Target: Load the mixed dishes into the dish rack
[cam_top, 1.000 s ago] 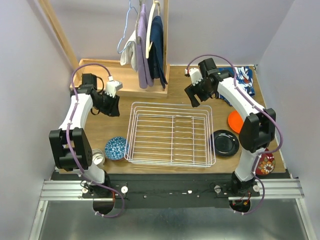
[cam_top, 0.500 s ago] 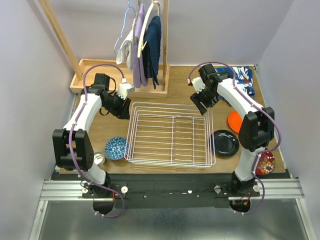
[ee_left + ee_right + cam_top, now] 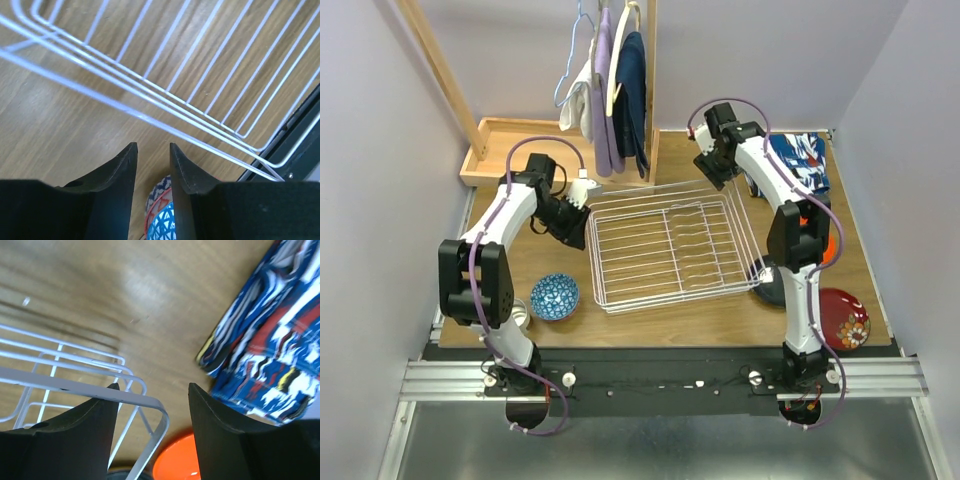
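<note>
The white wire dish rack (image 3: 670, 245) lies skewed on the wooden table. My left gripper (image 3: 570, 220) is at its left edge; in the left wrist view (image 3: 152, 147) the jaws are narrowly apart and empty, with the rack's wires (image 3: 145, 117) just ahead. My right gripper (image 3: 715, 170) is open at the far right corner, with the corner rim (image 3: 75, 385) between its jaws (image 3: 153, 390). The blue-patterned bowl (image 3: 555, 297) sits front left and shows under the left fingers (image 3: 167, 220). The black plate (image 3: 775, 285) is partly under the rack. The orange plate (image 3: 185, 465) lies beside it.
A dark red patterned dish (image 3: 840, 318) lies at the front right. A pale cup (image 3: 518, 315) is half hidden behind the left arm. The blue-red cloth (image 3: 800, 160) lies back right. A wooden tray (image 3: 500, 140) and hanging clothes (image 3: 615, 90) stand at the back.
The rack has turned anticlockwise and its right side now overlaps the black plate. The left gripper moved right to the rack's left edge. The right gripper moved back to the far corner.
</note>
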### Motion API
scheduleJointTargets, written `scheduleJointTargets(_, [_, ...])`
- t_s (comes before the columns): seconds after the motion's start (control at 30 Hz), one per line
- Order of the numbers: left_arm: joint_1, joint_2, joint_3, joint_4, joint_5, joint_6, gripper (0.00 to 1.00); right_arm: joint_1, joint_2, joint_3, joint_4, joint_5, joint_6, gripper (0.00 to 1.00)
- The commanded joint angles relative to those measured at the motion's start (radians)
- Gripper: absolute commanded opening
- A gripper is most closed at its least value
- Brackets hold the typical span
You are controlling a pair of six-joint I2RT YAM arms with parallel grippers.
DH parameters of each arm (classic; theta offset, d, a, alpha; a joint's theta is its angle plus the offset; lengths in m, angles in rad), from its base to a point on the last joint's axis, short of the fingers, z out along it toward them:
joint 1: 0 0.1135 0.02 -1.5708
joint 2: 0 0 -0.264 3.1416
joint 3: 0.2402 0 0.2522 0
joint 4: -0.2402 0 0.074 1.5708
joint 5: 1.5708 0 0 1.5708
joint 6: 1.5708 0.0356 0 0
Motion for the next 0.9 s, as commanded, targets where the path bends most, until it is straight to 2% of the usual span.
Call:
scheduleJointTargets(0.0, [-0.066,0.01,0.032,-0.036,0.023,0.031,0.4,-0.013,0.06,0.061,0.142,0.141,-0.033,0.66])
scheduleJointTargets(0.17, [-0.142,0.038,0.038,-0.03,0.018,0.035,0.38,-0.019,0.051,-0.008,0.31,0.2,-0.065,0.7])
scheduleJointTargets(0.27, [-0.189,0.056,0.061,-0.045,0.023,0.034,0.36,-0.027,0.066,0.019,0.346,0.23,-0.061,0.73])
scheduleJointTargets(0.4, [-0.204,0.03,0.09,-0.088,0.032,0.041,0.36,-0.031,0.022,0.087,0.265,0.195,-0.024,0.79])
scheduleJointTargets(0.57, [-0.195,-0.049,0.119,-0.267,-0.025,0.178,0.43,-0.031,-0.123,-0.011,0.144,0.028,0.017,0.86])
scheduleJointTargets(0.67, [-0.149,-0.086,0.153,-0.351,-0.064,0.289,0.47,-0.033,-0.167,-0.008,0.058,-0.009,0.07,0.87])
scheduleJointTargets(0.77, [-0.063,-0.108,0.179,-0.341,-0.063,0.361,0.49,-0.028,-0.216,0.033,-0.002,-0.125,0.113,0.84])
scheduleJointTargets(0.8, [-0.036,-0.111,0.185,-0.321,-0.051,0.363,0.49,-0.012,-0.237,0.032,-0.004,-0.23,0.123,0.82])
scheduleJointTargets(0.87, [0.064,-0.131,0.169,-0.199,-0.019,0.279,0.5,0.033,-0.284,0.016,0.019,-0.279,0.184,0.81])
